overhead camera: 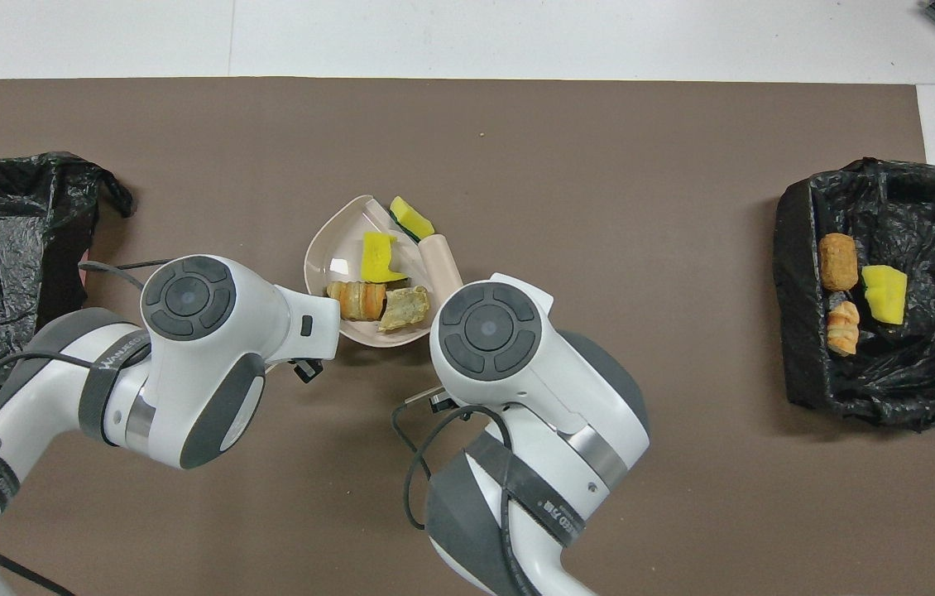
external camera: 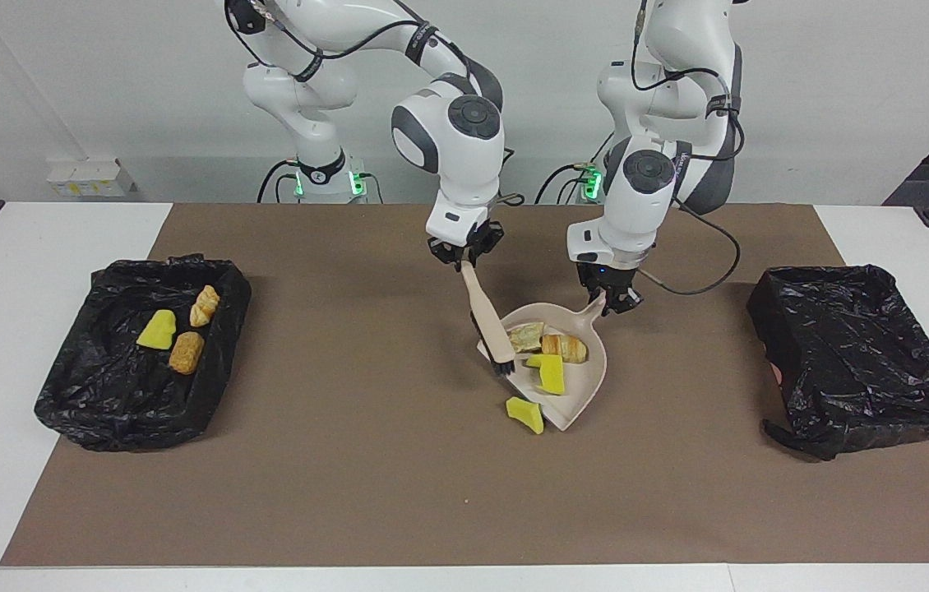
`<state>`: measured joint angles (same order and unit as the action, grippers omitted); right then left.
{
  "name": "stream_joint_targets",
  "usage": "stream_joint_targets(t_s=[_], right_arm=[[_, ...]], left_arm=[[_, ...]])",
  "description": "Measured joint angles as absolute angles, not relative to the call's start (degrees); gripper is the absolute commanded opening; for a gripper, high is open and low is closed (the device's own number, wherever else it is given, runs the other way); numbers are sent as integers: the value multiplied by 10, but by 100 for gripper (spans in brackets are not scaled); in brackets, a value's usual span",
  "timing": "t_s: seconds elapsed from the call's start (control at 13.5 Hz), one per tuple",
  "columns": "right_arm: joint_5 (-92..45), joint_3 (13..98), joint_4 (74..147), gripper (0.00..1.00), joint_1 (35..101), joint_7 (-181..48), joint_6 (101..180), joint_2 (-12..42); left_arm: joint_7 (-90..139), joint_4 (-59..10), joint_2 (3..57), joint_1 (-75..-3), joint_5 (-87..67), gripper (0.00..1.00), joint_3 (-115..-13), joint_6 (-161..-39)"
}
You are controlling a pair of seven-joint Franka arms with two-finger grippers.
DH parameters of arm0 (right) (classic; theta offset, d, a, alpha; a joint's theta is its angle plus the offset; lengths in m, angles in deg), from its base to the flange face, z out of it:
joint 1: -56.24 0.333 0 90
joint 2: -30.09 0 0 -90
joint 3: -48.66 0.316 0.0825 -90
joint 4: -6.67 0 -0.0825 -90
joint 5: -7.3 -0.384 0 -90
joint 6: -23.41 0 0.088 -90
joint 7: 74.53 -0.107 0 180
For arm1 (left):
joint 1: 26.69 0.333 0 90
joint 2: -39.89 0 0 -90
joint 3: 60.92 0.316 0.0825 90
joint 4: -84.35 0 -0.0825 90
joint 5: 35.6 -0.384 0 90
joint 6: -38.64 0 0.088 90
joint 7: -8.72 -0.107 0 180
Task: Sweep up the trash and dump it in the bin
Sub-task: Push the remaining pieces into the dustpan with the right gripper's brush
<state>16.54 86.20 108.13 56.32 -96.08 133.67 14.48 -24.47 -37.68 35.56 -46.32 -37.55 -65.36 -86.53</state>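
- While the right gripper [external camera: 461,260] clenches the brush [external camera: 489,321] at frame centre, the left gripper [external camera: 614,301] grips the dustpan [external camera: 584,382] handle
- One sponge scrap [external camera: 525,413] lies just below the dustpan's mouth

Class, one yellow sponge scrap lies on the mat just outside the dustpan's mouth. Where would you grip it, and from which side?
Grip the sponge scrap across its narrow middle, coming straight down from above. It lies flat on the mat, and the dustpan rim and the brush crowd the robots' side of it, so a sideways approach looks blocked.
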Motion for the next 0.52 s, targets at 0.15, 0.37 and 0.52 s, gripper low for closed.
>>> stream_joint_targets(t_s=[0.15, 0.37, 0.52], right_arm=[[180, 839, 1072, 0, 557, -914, 1339, 133], [220, 836, 1032, 0, 560, -899, 1339, 72], [245, 838, 994, 0, 564, -886, 1337, 28]], left_arm=[[-306, -377, 356, -457, -375, 0, -653, -865], [-343, -378, 355, -436, -375, 0, -652, -865], [-347, -378, 354, -431, -375, 0, -651, -865]])
